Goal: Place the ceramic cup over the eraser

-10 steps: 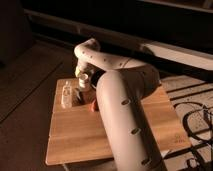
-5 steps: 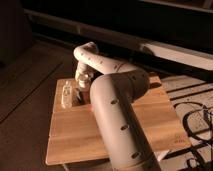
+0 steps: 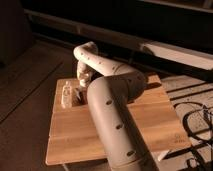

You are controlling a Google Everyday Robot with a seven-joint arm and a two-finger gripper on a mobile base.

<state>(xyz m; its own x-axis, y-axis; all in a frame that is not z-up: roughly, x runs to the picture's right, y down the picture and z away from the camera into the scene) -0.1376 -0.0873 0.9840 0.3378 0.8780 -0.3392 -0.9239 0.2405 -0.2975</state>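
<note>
Table (image 3: 156,120) showing matt pale wood planks; arm (image 3: 112,112) looking smooth cream plastic, slightly glossy; gripper (image 3: 83,76) sitting over table's far left corner, same pale plastic

Dim amber light; pincer (image 3: 81,80) above table (image 3: 75,137)

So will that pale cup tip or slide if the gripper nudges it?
It could tip. The cup stands taller than wide on the table, so a side knock from the gripper close beside it could topple it. Its pale surface looks hard, so it is likely rigid and a bit slippery to grasp.
</note>
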